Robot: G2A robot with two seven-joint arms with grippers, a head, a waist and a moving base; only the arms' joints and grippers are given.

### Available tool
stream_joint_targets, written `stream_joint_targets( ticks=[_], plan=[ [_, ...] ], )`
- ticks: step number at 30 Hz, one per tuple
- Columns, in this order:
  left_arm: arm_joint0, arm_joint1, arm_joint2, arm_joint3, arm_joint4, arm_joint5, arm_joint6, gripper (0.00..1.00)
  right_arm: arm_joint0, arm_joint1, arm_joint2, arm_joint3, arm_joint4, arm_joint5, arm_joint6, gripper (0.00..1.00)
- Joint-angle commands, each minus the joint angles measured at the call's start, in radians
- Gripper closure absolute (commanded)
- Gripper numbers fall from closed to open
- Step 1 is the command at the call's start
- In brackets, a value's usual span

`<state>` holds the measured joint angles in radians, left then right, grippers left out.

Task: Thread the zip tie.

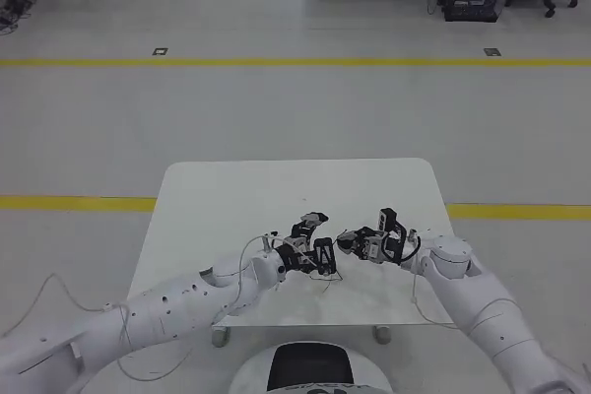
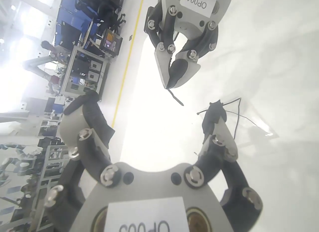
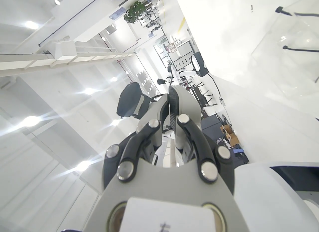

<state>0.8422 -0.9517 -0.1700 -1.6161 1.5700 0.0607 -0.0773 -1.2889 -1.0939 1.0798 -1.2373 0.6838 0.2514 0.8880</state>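
My right gripper (image 2: pixel 169 82) is shut on a thin black zip tie (image 2: pixel 176 97), whose short free end sticks out past the fingertips. In the right wrist view its fingers (image 3: pixel 172 98) are pressed together. My left gripper (image 2: pixel 149 103) faces it a short way off, its fingers spread wide with nothing between them. The zip tie's tip hangs just in front of that open gap. In the top view both grippers meet over the front middle of the white table (image 1: pixel 276 197), left gripper (image 1: pixel 320 238) beside right gripper (image 1: pixel 343 242).
A clear plastic bag (image 2: pixel 251 120) with loose black zip ties (image 3: pixel 296 48) lies on the table beside one left finger (image 2: pixel 215 115). The table's far half is bare. Beyond it are grey floor and a yellow line (image 1: pixel 69 203).
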Motion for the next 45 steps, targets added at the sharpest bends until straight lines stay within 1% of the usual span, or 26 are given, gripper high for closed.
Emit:
stream_joint_targets(
  ticks=[1, 3, 5, 6, 7, 14, 18, 24, 28, 29, 30, 31, 32, 33, 34, 37, 42, 45],
  plan=[
    [-0.007, 0.000, 0.000, 0.009, 0.000, -0.031, 0.027, 0.00, -0.005, -0.002, -0.003, -0.006, -0.001, 0.001, -0.024, 1.00],
    [-0.019, 0.000, 0.000, 0.015, 0.000, -0.060, 0.040, 0.00, -0.006, -0.004, -0.007, -0.008, 0.005, 0.017, -0.041, 1.00],
    [-0.028, 0.000, 0.000, 0.017, 0.000, -0.076, 0.053, 0.00, -0.003, -0.006, -0.010, -0.003, 0.012, 0.029, -0.047, 1.00],
    [-0.034, 0.001, 0.000, 0.015, 0.000, -0.095, 0.061, 0.00, 0.001, -0.007, -0.013, 0.001, 0.015, 0.039, -0.044, 1.00],
    [-0.040, 0.001, 0.000, 0.017, 0.000, -0.098, 0.062, 0.00, 0.001, -0.007, -0.013, 0.001, 0.015, 0.039, -0.044, 1.00],
    [-0.040, 0.001, 0.000, 0.018, 0.000, -0.096, 0.061, 0.00, 0.000, -0.007, -0.013, 0.000, 0.015, 0.038, -0.048, 1.00],
    [-0.032, -0.002, -0.005, 0.023, 0.000, -0.093, 0.059, 0.00, -0.012, -0.009, -0.013, -0.014, 0.022, 0.038, -0.067, 1.00],
    [-0.036, -0.006, 0.000, 0.028, 0.000, -0.090, 0.048, 0.00, -0.019, -0.009, -0.006, -0.019, 0.026, 0.031, -0.061, 1.00],
    [-0.035, -0.008, 0.000, 0.033, 0.000, -0.091, 0.056, 0.00, -0.023, -0.009, -0.003, -0.022, 0.027, 0.028, -0.063, 1.00],
    [-0.035, -0.008, 0.000, 0.034, 0.000, -0.091, 0.057, 0.10, -0.024, -0.009, -0.002, -0.022, 0.027, 0.027, -0.063, 1.00],
    [-0.036, -0.008, 0.000, 0.035, 0.000, -0.093, 0.059, 0.24, -0.025, -0.008, 0.000, -0.022, 0.027, 0.027, -0.063, 1.00],
    [-0.037, -0.008, 0.000, 0.036, 0.000, -0.095, 0.059, 0.31, -0.026, -0.008, 0.001, -0.022, 0.028, 0.027, -0.064, 1.00],
    [-0.037, -0.009, 0.000, 0.036, 0.000, -0.096, 0.058, 0.33, -0.027, -0.008, 0.002, -0.023, 0.028, 0.027, -0.064, 1.00],
    [-0.037, -0.009, 0.000, 0.035, 0.000, -0.098, 0.056, 0.38, -0.028, -0.008, 0.003, -0.023, 0.028, 0.026, -0.064, 1.00],
    [-0.037, -0.010, 0.000, 0.035, 0.000, -0.100, 0.055, 0.39, -0.029, -0.008, 0.004, -0.023, 0.029, 0.026, -0.064, 1.00],
    [-0.040, -0.011, 0.000, 0.034, 0.000, -0.105, 0.051, 0.58, -0.030, -0.009, 0.006, -0.023, 0.029, 0.022, -0.066, 1.00],
    [-0.041, -0.012, 0.000, 0.034, 0.000, -0.114, 0.048, 0.66, -0.033, -0.009, 0.009, -0.025, 0.029, 0.020, -0.070, 1.00],
    [-0.043, -0.014, 0.000, 0.033, 0.000, -0.119, 0.045, 0.66, -0.034, -0.009, 0.012, -0.026, 0.028, 0.020, -0.068, 1.00]
  ],
)
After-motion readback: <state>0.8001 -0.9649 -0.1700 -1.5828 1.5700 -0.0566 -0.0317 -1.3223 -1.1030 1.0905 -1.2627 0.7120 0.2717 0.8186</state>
